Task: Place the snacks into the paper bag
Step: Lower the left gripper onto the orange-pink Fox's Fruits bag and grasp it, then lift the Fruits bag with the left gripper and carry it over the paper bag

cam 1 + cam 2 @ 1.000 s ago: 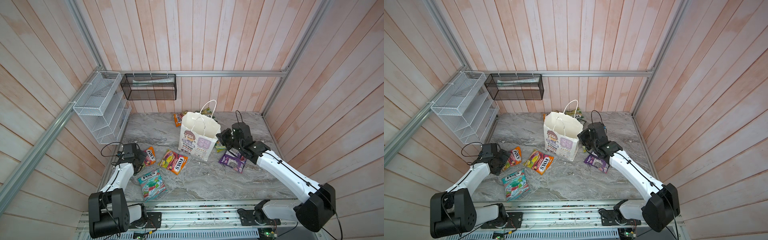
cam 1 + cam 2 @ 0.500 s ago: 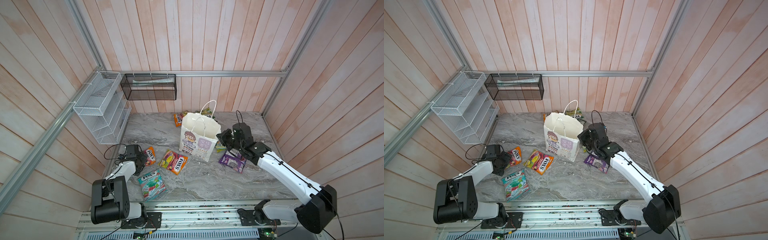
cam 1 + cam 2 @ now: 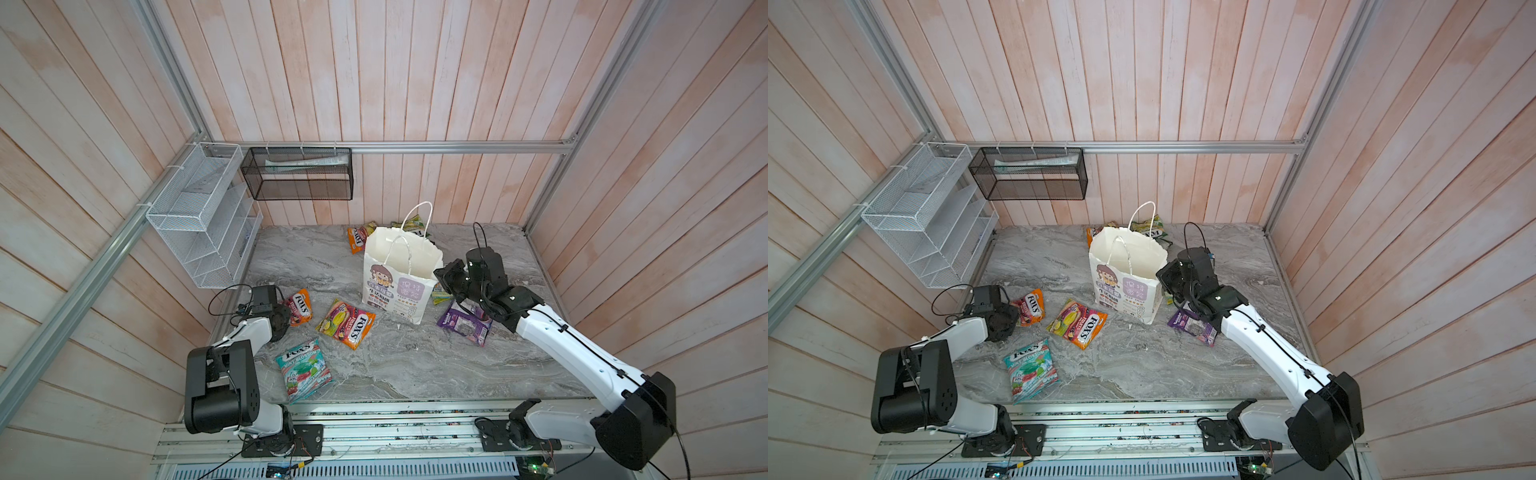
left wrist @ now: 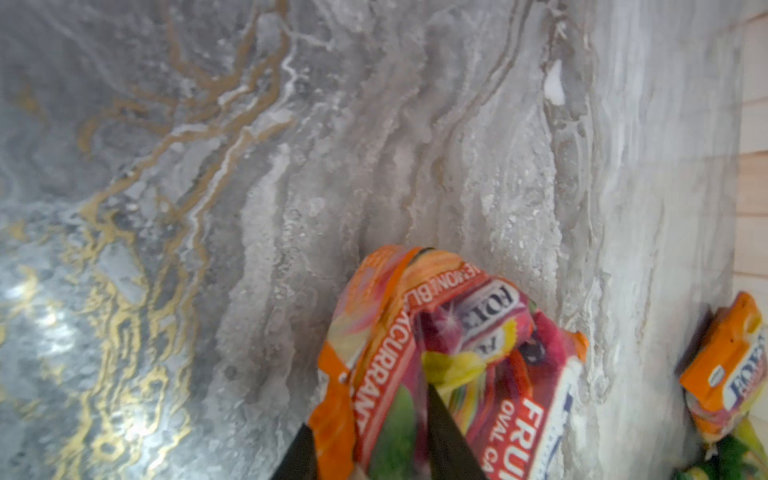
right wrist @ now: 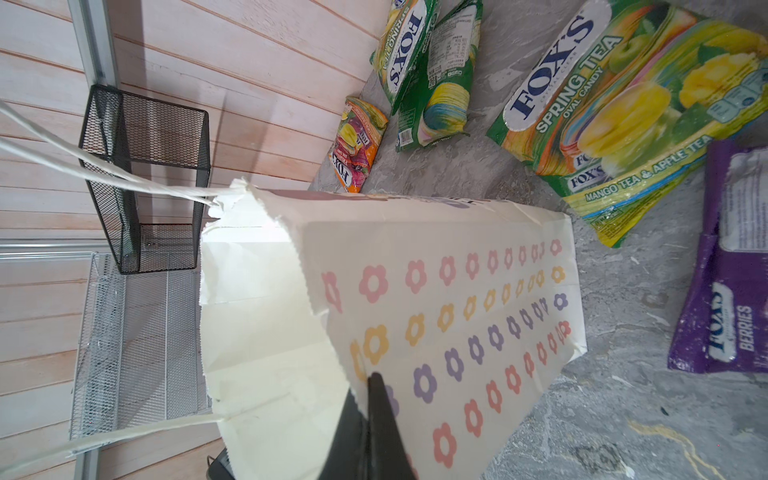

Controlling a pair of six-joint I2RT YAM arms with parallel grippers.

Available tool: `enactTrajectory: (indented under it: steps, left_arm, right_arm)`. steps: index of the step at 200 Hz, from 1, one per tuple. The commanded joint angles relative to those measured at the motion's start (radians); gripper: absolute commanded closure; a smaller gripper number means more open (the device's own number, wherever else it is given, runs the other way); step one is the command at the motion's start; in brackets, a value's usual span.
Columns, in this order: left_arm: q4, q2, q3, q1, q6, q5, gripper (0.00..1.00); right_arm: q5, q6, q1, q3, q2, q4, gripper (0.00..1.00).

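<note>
Left side: left gripper (image 3: 287, 319) sits low on the marble table (image 3: 415, 365), at the near-left end of the orange-pink packet (image 3: 301, 306). In the left wrist view the fingers (image 4: 449, 440) stand narrow, with that end of the packet bunched up and pinched between them. The rest of the packet trails away from the fingertips, its long axis running right and far. Grip looks made, but on a crumpled fold, so it may slip on the glossy film.

Centre: fruit packet (image 3: 347, 325) and teal-red mint packet (image 3: 305, 370) lie flat and untouched, the mint one nearest the front edge.

Key relation: the paper bag (image 3: 397, 286) stands upright to the right of the held packet and a little farther back, mouth up. Nothing can be seen inside it. The left arm is clearly the nearer one to this packet. Judged next move is to lift it, carry it rightward over the fruit packet, and drop it in from above.

Right side: right gripper (image 5: 370, 399) has its fingers together on the bag's right-hand rim, holding the mouth open. Green-yellow packet (image 5: 615, 124) touches the bag's foot; purple packet (image 3: 463, 326) lies just beside it.
</note>
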Motion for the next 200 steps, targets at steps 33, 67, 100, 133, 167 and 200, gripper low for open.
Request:
enactTrajectory:
  steps: [33,67,100,133,167,200]
  left_arm:
    - [-0.131,-0.065,0.103,0.004,0.061,0.07,0.95]
    - [-0.153,-0.128,0.218,0.008,0.124,0.212,1.0]
    - [-0.242,-0.17,0.406,0.008,0.185,0.305,1.0]
    - [-0.249,-0.213,0.58,-0.005,0.208,0.393,1.0]
    - [-0.31,-0.167,0.866,-0.125,0.328,0.396,1.0]
    - [-0.305,-0.064,1.069,-0.261,0.402,0.44,1.0]
  right_arm:
    - [0.043,-0.016,-0.004,-0.02,-0.02,-0.006,1.0]
    - [0.065,-0.022,-0.004,-0.023,-0.02,-0.014,1.0]
    - [0.074,-0.04,-0.004,-0.011,-0.009,-0.022,1.0]
    - [0.07,-0.059,-0.003,-0.007,-0.011,-0.016,1.0]
    - [0.084,-0.072,0.0,-0.006,-0.014,-0.022,1.0]
    - [0.082,-0.076,0.01,0.0,-0.008,-0.012,1.0]
